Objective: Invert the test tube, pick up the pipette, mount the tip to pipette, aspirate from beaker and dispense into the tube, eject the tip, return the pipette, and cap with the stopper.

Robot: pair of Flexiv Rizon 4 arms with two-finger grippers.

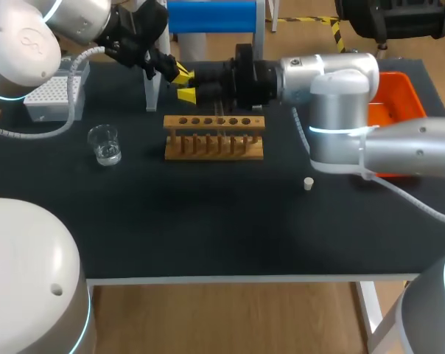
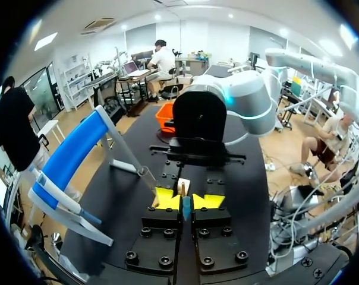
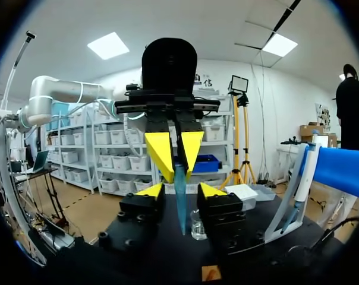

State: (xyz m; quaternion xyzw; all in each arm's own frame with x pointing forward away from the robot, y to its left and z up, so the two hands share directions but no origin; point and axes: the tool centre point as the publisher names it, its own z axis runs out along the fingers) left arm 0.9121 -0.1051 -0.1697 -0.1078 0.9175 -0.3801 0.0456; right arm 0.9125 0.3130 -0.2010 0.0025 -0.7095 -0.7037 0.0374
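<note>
A thin clear test tube stands in the wooden rack. My left gripper is shut on a thin blue pipette tip, its yellow tips pinching it. My right gripper faces the left one and stands open around the same pipette tip, with a small gap on each side. In the head view both grippers, left and right, meet tip to tip above the rack's far side. The mostly white pipette hangs on its stand at the back. A beaker with liquid stands left of the rack. The white stopper lies to the right.
A tip box sits at the back left under my left arm. An orange bin stands at the back right behind my right arm. The pipette stand's white post rises just left of the grippers.
</note>
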